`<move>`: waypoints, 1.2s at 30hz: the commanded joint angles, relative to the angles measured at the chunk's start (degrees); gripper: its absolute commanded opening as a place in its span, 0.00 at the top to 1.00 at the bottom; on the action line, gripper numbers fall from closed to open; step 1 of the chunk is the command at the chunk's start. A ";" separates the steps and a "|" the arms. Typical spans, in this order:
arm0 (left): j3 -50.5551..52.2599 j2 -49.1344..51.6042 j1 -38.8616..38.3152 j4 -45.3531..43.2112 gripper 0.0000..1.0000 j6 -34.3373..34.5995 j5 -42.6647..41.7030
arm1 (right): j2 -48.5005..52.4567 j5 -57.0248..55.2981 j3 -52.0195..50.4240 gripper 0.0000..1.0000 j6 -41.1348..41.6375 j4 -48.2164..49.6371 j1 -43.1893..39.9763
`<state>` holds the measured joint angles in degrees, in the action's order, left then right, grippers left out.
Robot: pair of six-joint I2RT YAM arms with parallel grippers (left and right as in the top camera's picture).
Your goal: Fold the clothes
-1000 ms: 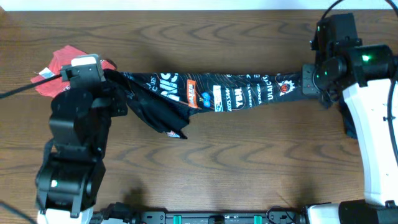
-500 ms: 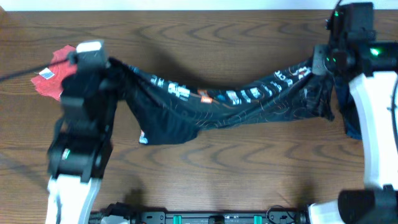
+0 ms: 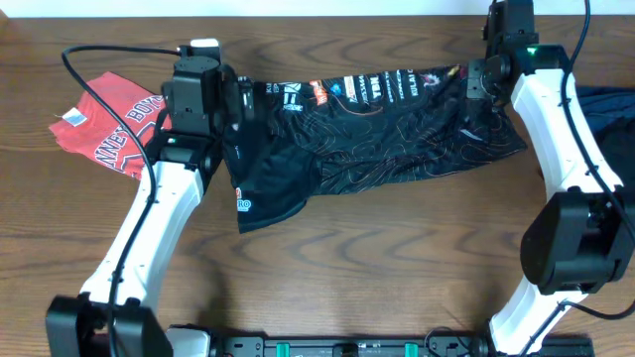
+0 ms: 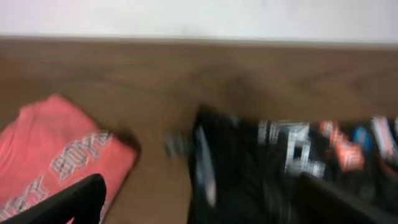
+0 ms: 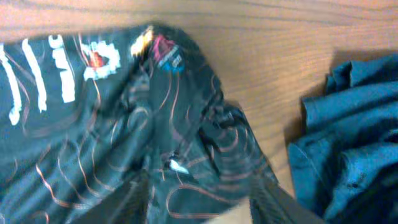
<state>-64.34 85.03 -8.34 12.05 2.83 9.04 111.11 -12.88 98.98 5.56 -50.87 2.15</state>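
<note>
Table: bare wood nearest the arm bases.
Black shirt: spread past centre toward 12 o'clock, spanning both grippers (printed band along the far edge).
Red shirt: 10 o'clock.
Blue garment: 2 o'clock, at the table edge.
Left gripper: at the shirt's far-left corner; fingers spread wide, nothing visibly clamped.
Right gripper: at the far-right corner; fingers about half open.

Overhead straight down; wrist views close, sharing black garment.
</note>
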 commanded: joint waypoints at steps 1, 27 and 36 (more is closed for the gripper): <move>-0.31 -4.68 0.28 8.52 0.02 2.34 0.61 | -3.76 0.57 1.79 0.47 0.15 -2.93 -0.63; 4.33 13.05 0.24 33.22 0.42 12.52 -22.10 | -4.59 6.71 -1.20 0.57 0.81 -17.92 -0.61; 4.83 16.06 0.24 34.32 0.42 12.98 -22.14 | -4.59 6.69 -1.20 0.57 0.79 -17.94 -0.63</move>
<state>-60.34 100.31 -8.29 46.09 15.11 -12.34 107.39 -6.24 98.13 5.69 -68.69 1.85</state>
